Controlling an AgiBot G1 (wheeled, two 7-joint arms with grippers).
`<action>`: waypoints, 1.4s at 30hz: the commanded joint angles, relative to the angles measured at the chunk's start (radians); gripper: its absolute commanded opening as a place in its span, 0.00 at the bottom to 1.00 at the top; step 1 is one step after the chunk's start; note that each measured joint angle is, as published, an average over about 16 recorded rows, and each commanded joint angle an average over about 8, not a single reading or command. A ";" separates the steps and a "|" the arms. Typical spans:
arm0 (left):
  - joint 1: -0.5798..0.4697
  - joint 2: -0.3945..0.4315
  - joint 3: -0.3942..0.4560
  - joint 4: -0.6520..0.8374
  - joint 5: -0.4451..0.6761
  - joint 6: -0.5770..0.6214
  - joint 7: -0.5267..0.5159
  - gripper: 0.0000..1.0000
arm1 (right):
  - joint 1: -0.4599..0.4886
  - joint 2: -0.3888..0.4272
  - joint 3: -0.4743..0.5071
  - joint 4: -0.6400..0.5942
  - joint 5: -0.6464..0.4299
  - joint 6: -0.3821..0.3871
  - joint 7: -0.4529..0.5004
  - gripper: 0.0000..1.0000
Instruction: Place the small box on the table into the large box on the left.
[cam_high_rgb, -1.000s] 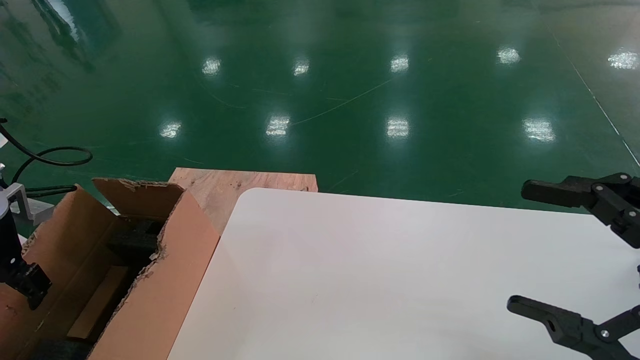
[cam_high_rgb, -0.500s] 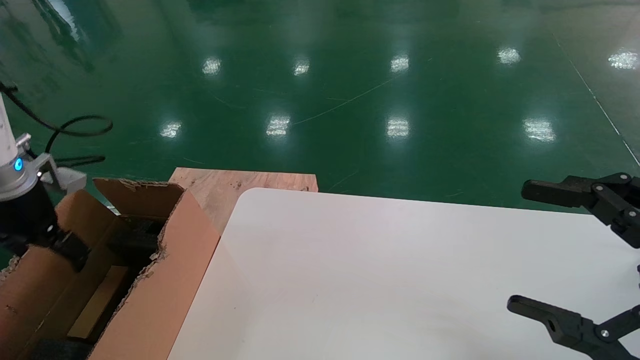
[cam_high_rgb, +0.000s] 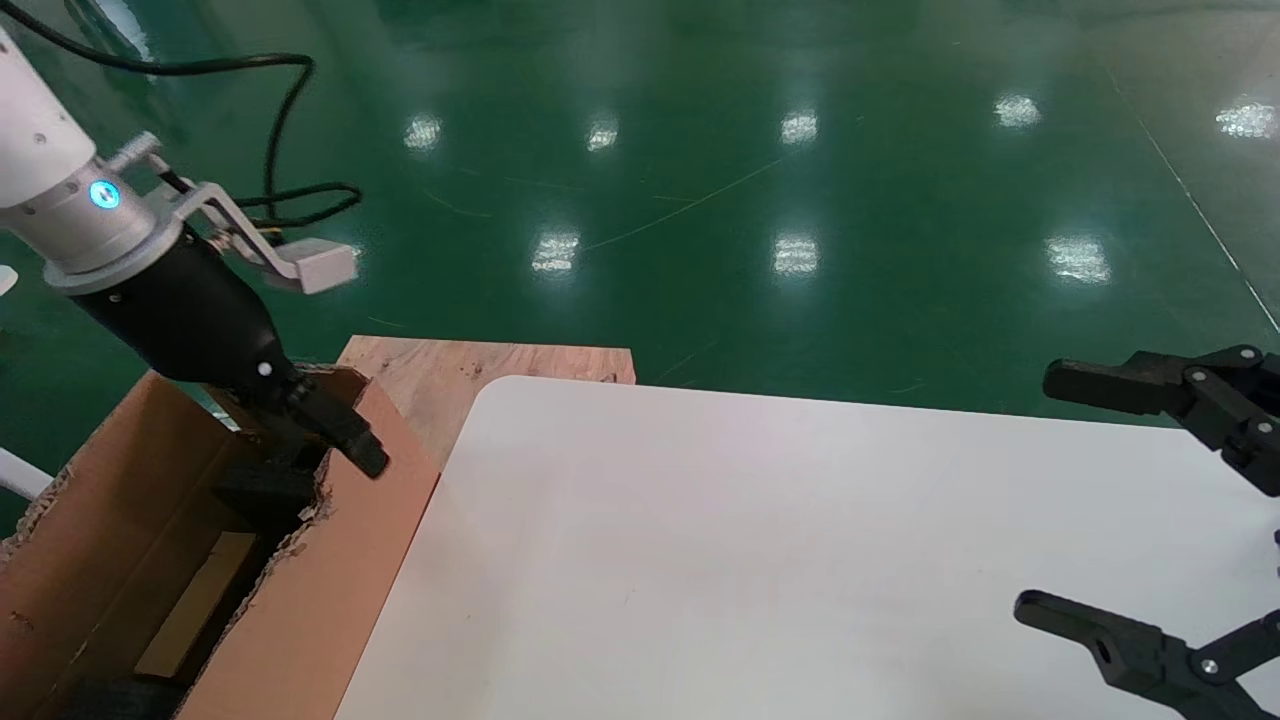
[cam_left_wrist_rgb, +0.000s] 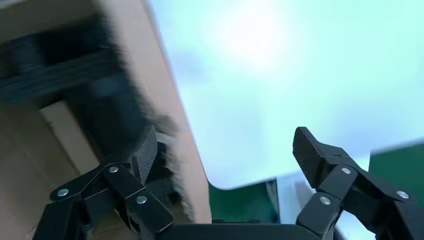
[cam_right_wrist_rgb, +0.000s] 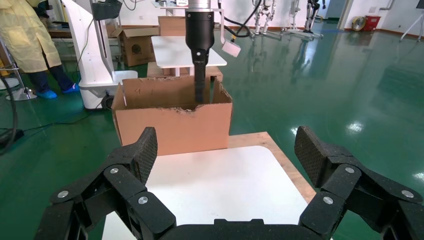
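Note:
The large box (cam_high_rgb: 300, 600), brown with torn rim edges, stands left of the white table (cam_high_rgb: 800, 550); it also shows in the right wrist view (cam_right_wrist_rgb: 172, 127). Black foam (cam_high_rgb: 265, 490) lies inside it. A pale brown flat face (cam_high_rgb: 195, 610) shows low inside; I cannot tell whether it is the small box. No small box is on the table. My left gripper (cam_high_rgb: 320, 440) is open and empty at the box's torn rim on the table side, also shown in its wrist view (cam_left_wrist_rgb: 226, 142). My right gripper (cam_high_rgb: 1045, 492) is open and empty over the table's right edge.
A pale wooden board (cam_high_rgb: 450, 370) lies behind the table's rounded corner. Shiny green floor lies beyond. In the right wrist view, a person in a yellow gown (cam_right_wrist_rgb: 25, 40), another carton (cam_right_wrist_rgb: 135, 45) and another white table (cam_right_wrist_rgb: 185, 50) stand far behind the large box.
My left arm has risen from deep in the large box and moved toward the table side of its rim, empty. The right arm has not moved.

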 joint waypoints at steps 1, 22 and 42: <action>-0.033 -0.003 -0.002 -0.090 -0.006 -0.004 -0.004 1.00 | 0.000 0.000 0.000 0.000 0.000 0.000 0.000 1.00; 0.203 -0.065 -0.409 -0.283 -0.029 -0.023 0.161 1.00 | 0.000 0.000 0.000 -0.001 0.000 0.000 0.000 1.00; 0.649 -0.163 -1.111 -0.502 -0.072 -0.043 0.458 1.00 | 0.000 0.000 -0.001 -0.001 0.001 0.000 0.000 1.00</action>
